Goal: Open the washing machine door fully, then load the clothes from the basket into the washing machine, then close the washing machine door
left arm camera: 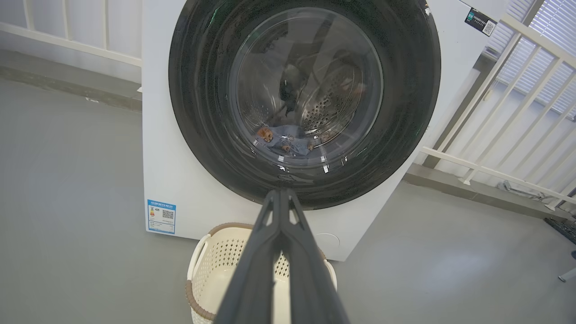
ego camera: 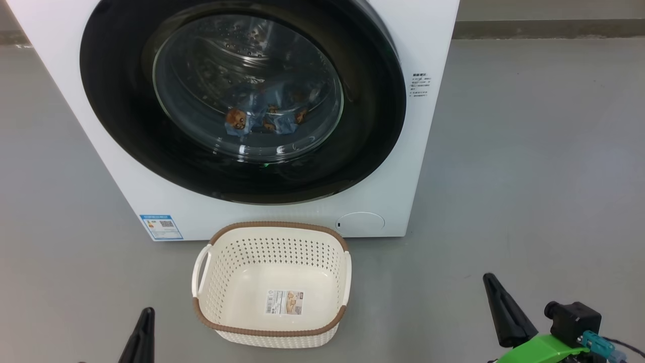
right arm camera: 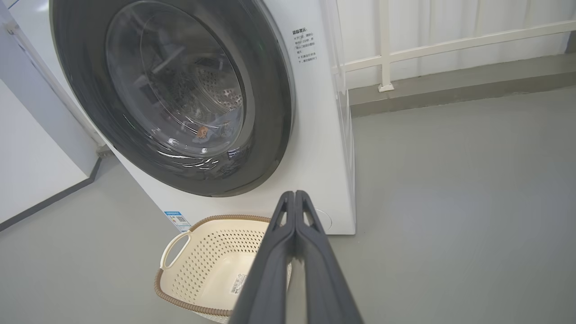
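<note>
Both jaws are pressed together, empty: my left gripper [left arm camera: 280, 195] and right gripper [right arm camera: 294, 195] point at the shut washing machine door [ego camera: 242, 96] ahead and above, clothes [ego camera: 267, 120] behind its glass, basket [ego camera: 276, 225] empty between the arms, nearer my left.

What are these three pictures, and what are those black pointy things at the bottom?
They come from a robot's cameras. One camera sits on its head, and one rides on each wrist, looking along the fingers. The black points are its pincers: the left pincer and the right pincer, both shut and holding nothing. On the grey floor stands a white washing machine. Its round door is closed, and through the glass you can see blue clothes in the drum. In front sits a cream basket, empty apart from a sticker.
</note>
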Robot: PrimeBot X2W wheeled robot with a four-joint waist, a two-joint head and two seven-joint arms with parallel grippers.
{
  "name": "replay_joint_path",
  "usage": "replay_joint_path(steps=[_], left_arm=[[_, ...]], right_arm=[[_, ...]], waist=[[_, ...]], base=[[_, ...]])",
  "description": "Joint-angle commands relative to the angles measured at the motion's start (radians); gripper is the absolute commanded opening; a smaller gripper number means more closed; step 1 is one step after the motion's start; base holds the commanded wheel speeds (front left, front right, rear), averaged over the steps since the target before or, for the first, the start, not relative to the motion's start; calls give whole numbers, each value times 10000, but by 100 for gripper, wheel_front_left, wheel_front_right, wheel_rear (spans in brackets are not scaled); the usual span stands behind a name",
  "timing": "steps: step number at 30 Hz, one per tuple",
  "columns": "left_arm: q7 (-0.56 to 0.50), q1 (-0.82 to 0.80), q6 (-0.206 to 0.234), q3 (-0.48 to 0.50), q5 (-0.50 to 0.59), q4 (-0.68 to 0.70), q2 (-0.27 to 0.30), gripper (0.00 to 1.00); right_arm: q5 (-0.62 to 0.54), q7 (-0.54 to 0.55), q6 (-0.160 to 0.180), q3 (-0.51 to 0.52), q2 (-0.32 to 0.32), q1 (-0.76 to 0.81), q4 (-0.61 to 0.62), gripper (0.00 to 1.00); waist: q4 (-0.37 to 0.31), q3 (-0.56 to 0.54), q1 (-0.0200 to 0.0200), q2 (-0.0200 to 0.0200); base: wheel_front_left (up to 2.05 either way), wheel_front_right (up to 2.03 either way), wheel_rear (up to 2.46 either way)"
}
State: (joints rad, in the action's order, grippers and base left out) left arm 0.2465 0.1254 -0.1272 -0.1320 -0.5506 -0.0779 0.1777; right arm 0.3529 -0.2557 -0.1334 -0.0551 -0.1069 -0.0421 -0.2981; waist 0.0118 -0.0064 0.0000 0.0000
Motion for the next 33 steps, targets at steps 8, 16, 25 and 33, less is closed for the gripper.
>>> replay_joint_path(steps=[8, 16, 25, 33], left_arm=[[-219, -156, 9, 194, -786, 62, 67, 0], [-427, -319, 8, 318, -1488, -71, -2, 0], [-664, -494, 2, 462, -2274, -218, -82, 0], [-850, -629, -2, 576, -2884, -330, -146, 0]], right_arm=[[896, 252, 2, 115, 2, -182, 214, 0], [1703, 486, 4, 221, 38, -230, 224, 0], [2609, 751, 6, 341, 79, -272, 244, 0], [3313, 957, 7, 435, 111, -303, 261, 0]], waist=[[-8, -9, 7, 0], [-16, 9, 0, 0], [-24, 15, 0, 0], [-31, 19, 0, 0]], base=[[0, 0, 0], [0, 0, 0], [0, 0, 0], [0, 0, 0]])
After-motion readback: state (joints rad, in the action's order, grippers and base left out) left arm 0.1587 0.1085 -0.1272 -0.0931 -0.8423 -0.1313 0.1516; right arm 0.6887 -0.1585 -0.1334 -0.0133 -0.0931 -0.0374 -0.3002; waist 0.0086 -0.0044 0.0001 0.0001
